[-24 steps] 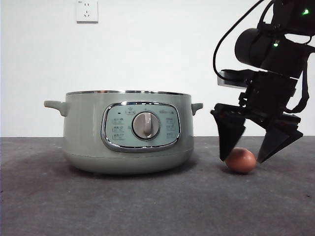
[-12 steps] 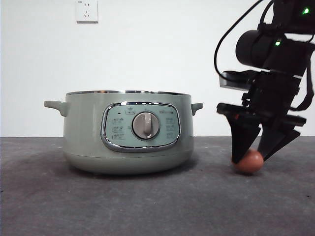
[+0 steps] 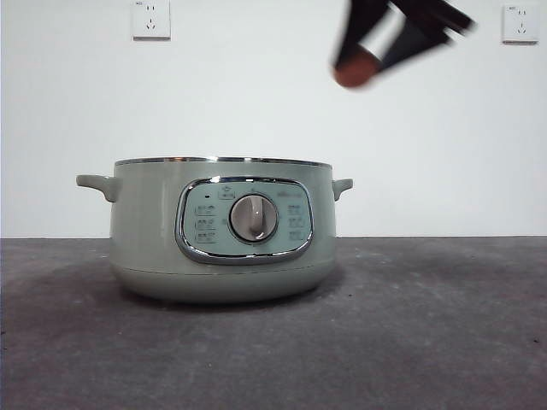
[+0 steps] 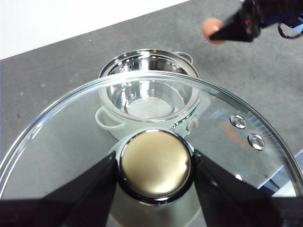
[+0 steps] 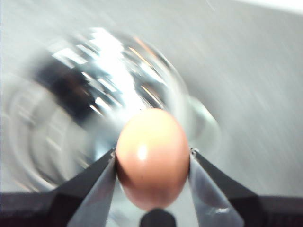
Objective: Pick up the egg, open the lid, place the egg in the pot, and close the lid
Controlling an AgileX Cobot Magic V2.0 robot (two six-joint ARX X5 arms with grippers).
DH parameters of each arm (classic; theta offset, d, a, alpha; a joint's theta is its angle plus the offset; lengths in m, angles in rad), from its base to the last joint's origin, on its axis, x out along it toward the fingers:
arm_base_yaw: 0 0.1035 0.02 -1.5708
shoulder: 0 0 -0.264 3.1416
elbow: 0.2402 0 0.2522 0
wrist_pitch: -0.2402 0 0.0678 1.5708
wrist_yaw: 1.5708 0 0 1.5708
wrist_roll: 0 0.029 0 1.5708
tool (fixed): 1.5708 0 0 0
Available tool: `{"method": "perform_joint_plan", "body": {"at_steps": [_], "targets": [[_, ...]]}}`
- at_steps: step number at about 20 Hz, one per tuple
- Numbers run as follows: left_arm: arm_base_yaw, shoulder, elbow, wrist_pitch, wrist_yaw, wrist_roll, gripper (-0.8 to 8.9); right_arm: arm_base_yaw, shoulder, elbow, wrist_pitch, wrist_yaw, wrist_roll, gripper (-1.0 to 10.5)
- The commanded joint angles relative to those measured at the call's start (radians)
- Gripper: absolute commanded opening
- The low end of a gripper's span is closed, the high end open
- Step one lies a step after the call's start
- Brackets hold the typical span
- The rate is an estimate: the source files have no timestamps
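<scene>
The pale green pot [image 3: 222, 231] stands on the dark table with no lid on it; its steel inside [image 4: 149, 97] shows bare. My left gripper [image 4: 155, 170] is shut on the knob [image 4: 155, 163] of the glass lid [image 4: 57, 137], held high above the pot. My right gripper [image 3: 367, 60] is shut on the brown egg [image 3: 356, 70], blurred, high in the air above the pot's right side. The egg [image 5: 152, 156] sits between the right jaws, with the pot [image 5: 104, 94] blurred behind it. The right gripper with the egg [image 4: 213, 29] also shows in the left wrist view.
A white wall with two power sockets [image 3: 150, 19] [image 3: 520, 23] stands behind the table. Grey tabletop [image 3: 427, 325] spreads to the right and front of the pot.
The right gripper closed on the egg at the table to the right of the pot, then lifted it fast up and to the left, above the pot's right side.
</scene>
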Motion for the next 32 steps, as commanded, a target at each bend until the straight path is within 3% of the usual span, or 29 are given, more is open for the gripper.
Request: {"method": "perform_joint_plan", "body": {"at_steps": [1, 11, 20, 30, 31, 32], "targets": [[0.003, -0.009, 0.014, 0.041, 0.009, 0.009, -0.08, 0.052, 0.109, 0.125, 0.006, -0.002, 0.008, -0.1], [0.003, -0.009, 0.014, 0.03, 0.009, 0.009, -0.08, 0.143, 0.657, 0.626, -0.139, 0.001, -0.039, -0.1], [0.003, -0.009, 0.014, 0.031, 0.009, 0.013, -0.08, 0.149, 0.814, 0.65, -0.205, 0.028, -0.08, -0.1], [0.003, -0.009, 0.014, 0.021, 0.009, 0.016, -0.08, 0.154, 0.832, 0.65, -0.328, 0.053, -0.124, -0.1], [0.003, -0.009, 0.014, 0.018, 0.009, 0.02, -0.08, 0.154, 0.832, 0.65, -0.326, 0.053, -0.123, 0.3], [0.003, -0.009, 0.014, 0.018, 0.009, 0.02, -0.08, 0.154, 0.832, 0.65, -0.327, 0.053, -0.12, 1.6]]}}
